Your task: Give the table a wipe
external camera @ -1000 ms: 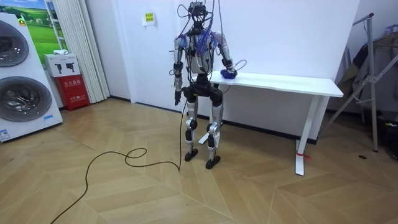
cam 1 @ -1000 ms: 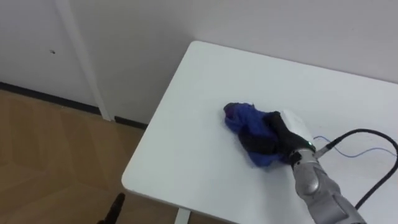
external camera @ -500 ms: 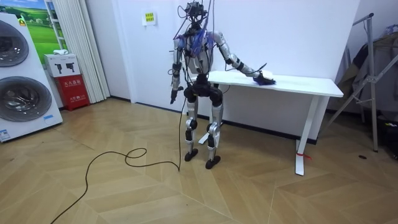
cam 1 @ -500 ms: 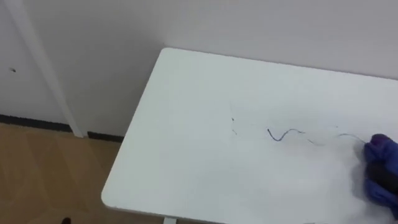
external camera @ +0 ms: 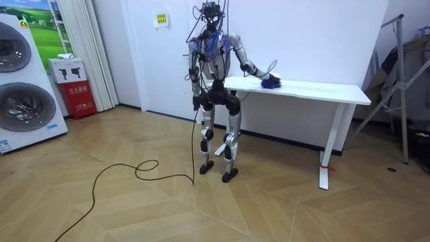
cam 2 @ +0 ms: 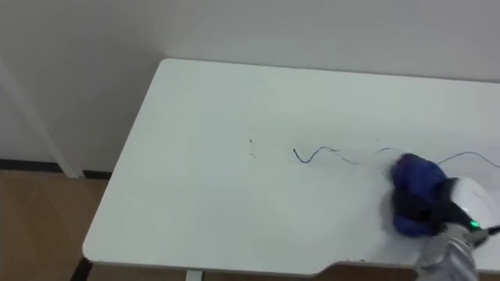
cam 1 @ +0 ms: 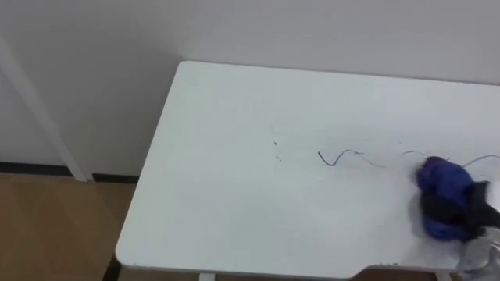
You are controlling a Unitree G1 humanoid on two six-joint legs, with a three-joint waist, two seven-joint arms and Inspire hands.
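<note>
- The robot stands on the wood floor (external camera: 134, 202) at the end of a white table (cam 1: 219, 203) that lies toward the room view's right. The table's long back edge runs along a white wall (cam 1: 234, 31).
- The right arm reaches out over the tabletop. The right hand (cam 2: 445, 207) lies on a crumpled blue cloth (cam 1: 442, 195).
- Right hand state: dark fingers curled over the cloth and gripping it from the near side; blue folds bulge out above and below the fingers.
- Cloth location: resting on the tabletop, at the right of the eye views, nearer the front edge than the wall.
- A thin blue pen scribble (cam 1: 337, 158) crosses the middle of the tabletop as a wavy line. Its right portion runs up to the top of the cloth.
- The left hand (external camera: 196, 102) hangs beside the hip, away from the table; cannot tell how its fingers are set.
- A washing machine (external camera: 23, 87) stands at the room view's far left, well apart from the robot.
</note>
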